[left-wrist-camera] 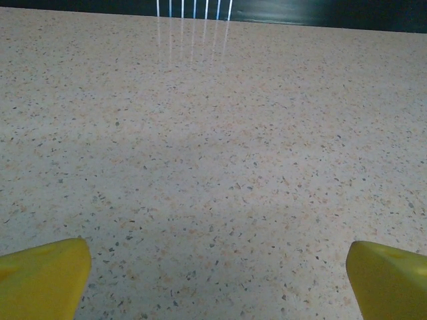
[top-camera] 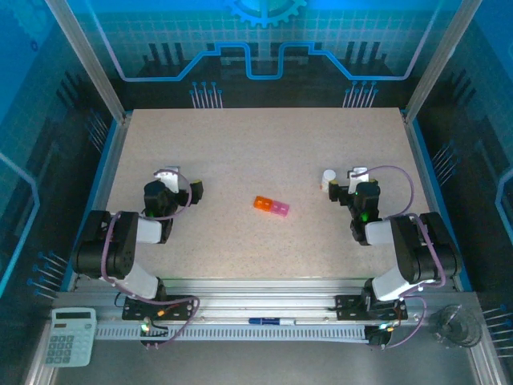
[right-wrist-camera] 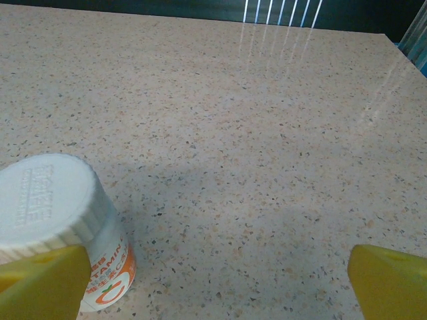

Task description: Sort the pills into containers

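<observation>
Both tools are spread wide and hold nothing. The left tool (left-wrist-camera: 217, 280) hangs over bare table (top-camera: 240, 144), and the right tool (right-wrist-camera: 217, 280) sits low with the white bottle (right-wrist-camera: 60, 220) just beside one yellow finger (right-wrist-camera: 40, 280); whether they touch I cannot tell. The containers (top-camera: 272, 205), an orange compartment joined to pink, lie near the middle of the table between the two arms, well apart from the bottle and from every edge. The likeliest mishap is at the bottle: it stands upright and looks light, with its cap on, so a sideways swing or an off-centre closing of the right tool could knock it over and send it rolling. If the cap comes off carelessly, pills could scatter across the smooth top, and small round things would be hard to pinch back up. The containers look small and light too, so a nudge from above may skid or flip them rather than fill them. Whether their lids are up is too small to tell, and no loose pills can be made out. Room is generous, with bare table around the containers on all sides. The metal rails at left and right and the near rail by the arm bases are the limits to mind.
</observation>
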Tool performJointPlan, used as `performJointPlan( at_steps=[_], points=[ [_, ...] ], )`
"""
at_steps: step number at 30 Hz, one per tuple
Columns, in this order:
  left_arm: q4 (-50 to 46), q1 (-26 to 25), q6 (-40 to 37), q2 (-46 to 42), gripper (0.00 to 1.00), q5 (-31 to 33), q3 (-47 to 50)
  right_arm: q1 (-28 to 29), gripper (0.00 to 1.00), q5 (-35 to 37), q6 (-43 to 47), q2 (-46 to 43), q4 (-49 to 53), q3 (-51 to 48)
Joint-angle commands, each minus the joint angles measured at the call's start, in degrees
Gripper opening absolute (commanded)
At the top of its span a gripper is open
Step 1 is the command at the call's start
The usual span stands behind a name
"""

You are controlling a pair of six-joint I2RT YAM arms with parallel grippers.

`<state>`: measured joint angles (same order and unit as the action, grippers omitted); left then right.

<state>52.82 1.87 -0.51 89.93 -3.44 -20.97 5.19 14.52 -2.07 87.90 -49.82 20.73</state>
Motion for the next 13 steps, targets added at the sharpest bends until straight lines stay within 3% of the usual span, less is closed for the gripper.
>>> performJointPlan(
  at_steps=[1, 13],
  points=[
    [-0.14, 0.06, 0.6, -0.96, 0.99, 0.81, -1.12, 0.16, 1.0, 0.88, 0.57, -0.01, -2.91, 0.93],
    [-0.21, 0.07, 0.57, -0.89, 0.99, 0.89, -1.18, -0.31, 1.0, -0.38, 0.52, 0.0, -2.6, 0.98]
  ],
)
